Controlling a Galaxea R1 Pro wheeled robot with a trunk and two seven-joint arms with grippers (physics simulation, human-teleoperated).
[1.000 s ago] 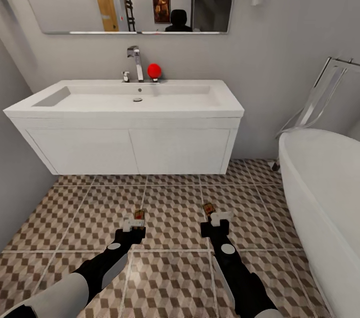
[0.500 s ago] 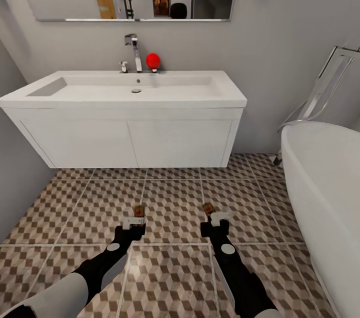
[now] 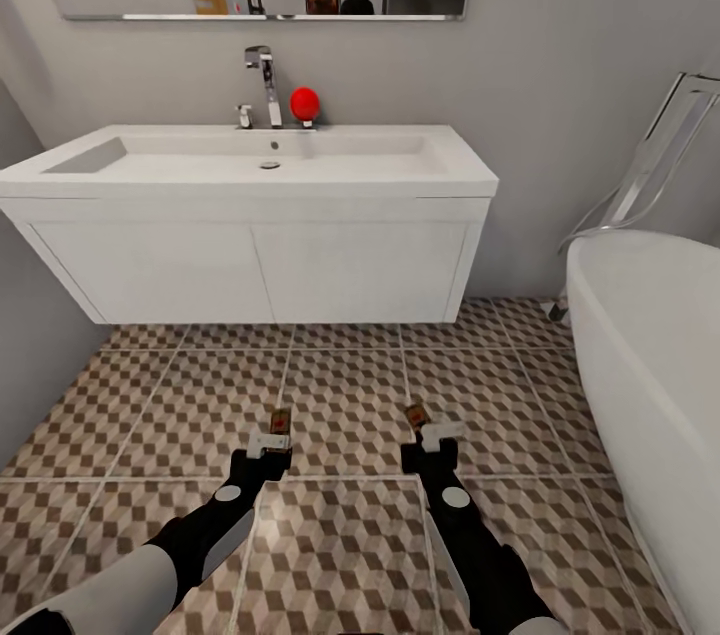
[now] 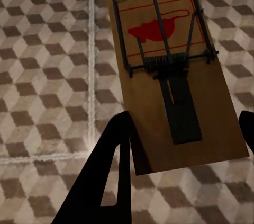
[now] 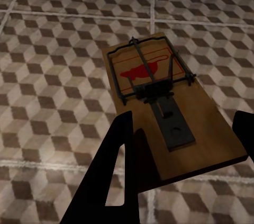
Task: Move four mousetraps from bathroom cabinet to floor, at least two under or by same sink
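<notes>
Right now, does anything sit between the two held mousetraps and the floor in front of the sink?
Nothing visible does. The left claw and right claw each hold a mousetrap over bare patterned floor stretching to the sink.

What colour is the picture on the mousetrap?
Red, on the tan mousetrap; clearest in the left wrist view.

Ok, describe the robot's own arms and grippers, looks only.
Both arms are glossy black with a grey-white round disc near each wrist; the left arm widens into a white shell nearer the body. The left gripper and right gripper have pale heads and flat, black, pointed fingers.
</notes>
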